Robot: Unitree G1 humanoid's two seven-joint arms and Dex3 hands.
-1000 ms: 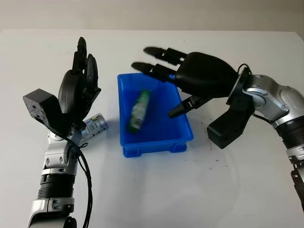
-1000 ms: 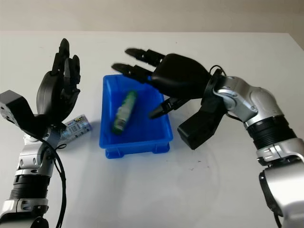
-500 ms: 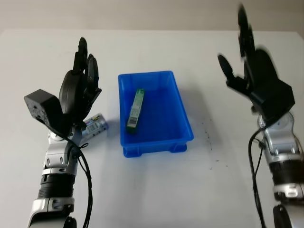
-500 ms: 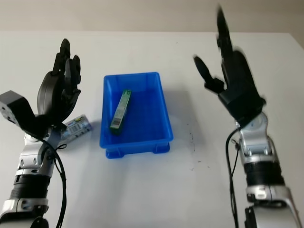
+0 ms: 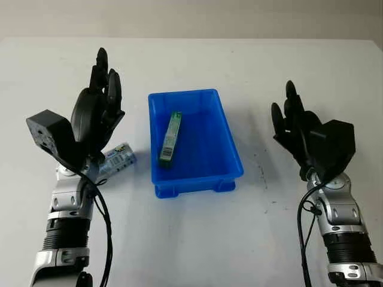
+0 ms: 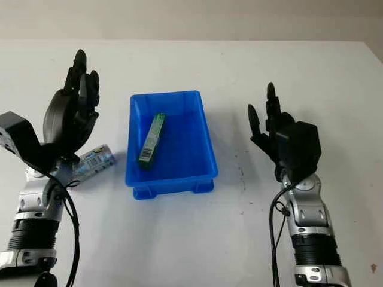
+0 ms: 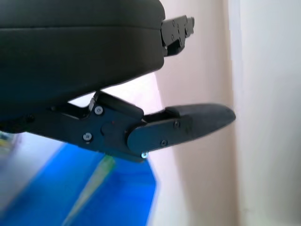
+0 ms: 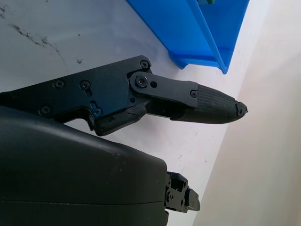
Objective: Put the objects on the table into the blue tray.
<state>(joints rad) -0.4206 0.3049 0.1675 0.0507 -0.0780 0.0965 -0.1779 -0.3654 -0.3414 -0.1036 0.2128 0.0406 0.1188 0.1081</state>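
Blue tray sits mid-bench with a green box lying lengthwise inside it, toward the side nearer the left arm. One object is still out: a small can with a blue and white label, lying on its side on the white bench just beside the tray's left wall. The left hand is raised above and slightly behind the can, open and holding nothing. The right hand is open too, empty, held up well apart from the tray on its other side.

The can looks like the left hand's job. A good pickup would likely bring the hand down over the middle of the can, fingers across its round body rather than along it, since a can on its side may roll away when nudged. Lifting clear of the tray wall before moving across should avoid knocking the tray.
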